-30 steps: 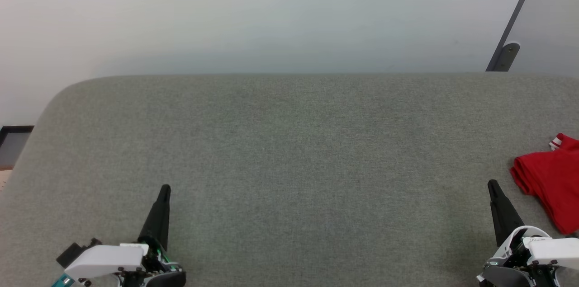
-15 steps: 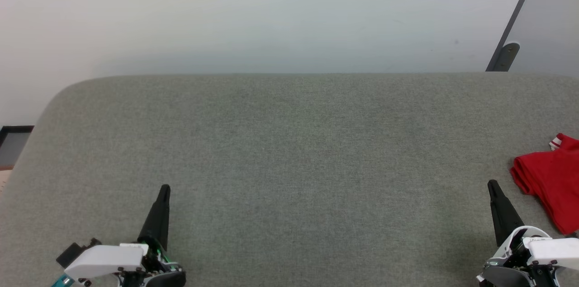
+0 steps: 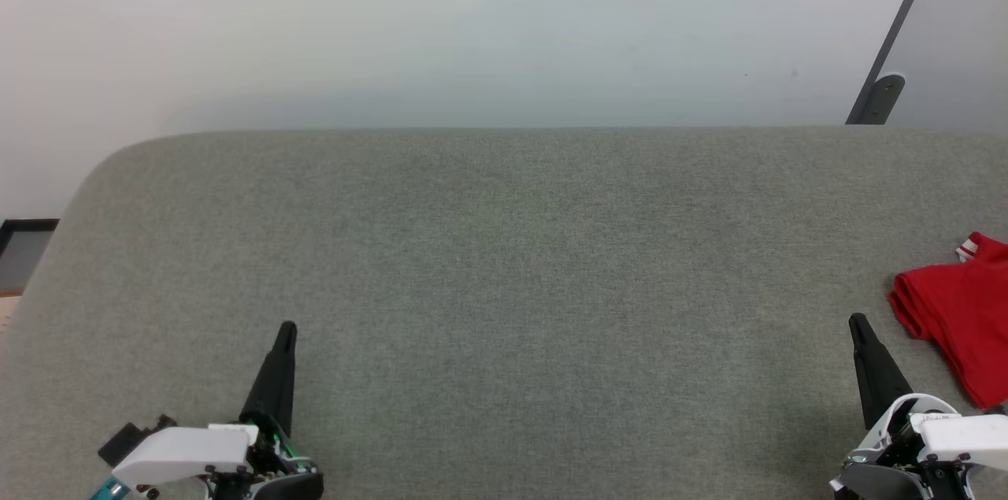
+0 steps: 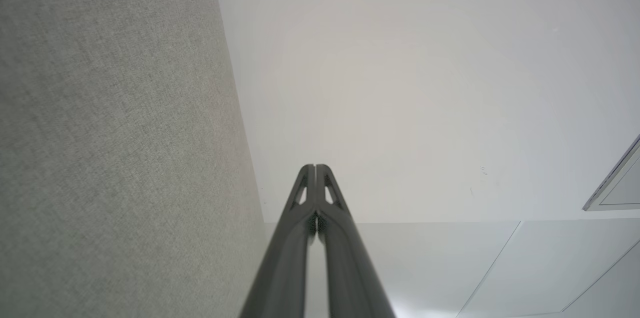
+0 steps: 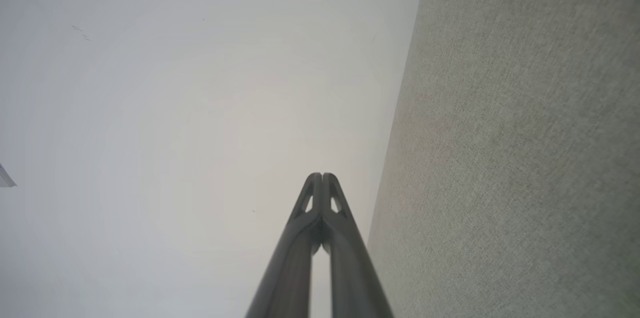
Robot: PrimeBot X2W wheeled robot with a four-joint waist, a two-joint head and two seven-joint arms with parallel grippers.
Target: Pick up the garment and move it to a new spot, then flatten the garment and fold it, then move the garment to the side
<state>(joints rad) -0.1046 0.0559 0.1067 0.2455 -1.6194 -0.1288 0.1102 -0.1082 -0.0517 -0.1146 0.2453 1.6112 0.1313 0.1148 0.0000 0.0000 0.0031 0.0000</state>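
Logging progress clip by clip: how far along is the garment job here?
Looks done: the garment lies in a compact, seemingly folded bundle at the right of the grey surface, cut off by the frame. In hand: nothing; the left gripper and right gripper are shut, empty, apart from it. Left: probably nothing, though the fold cannot be fully checked.

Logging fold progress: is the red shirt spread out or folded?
Folded over, not spread: the red shirt shows doubled edges on the gray fabric surface; its right part is cut off.

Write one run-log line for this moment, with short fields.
garment: lying far right on grey surface | left gripper: shut, empty | right gripper: shut, empty
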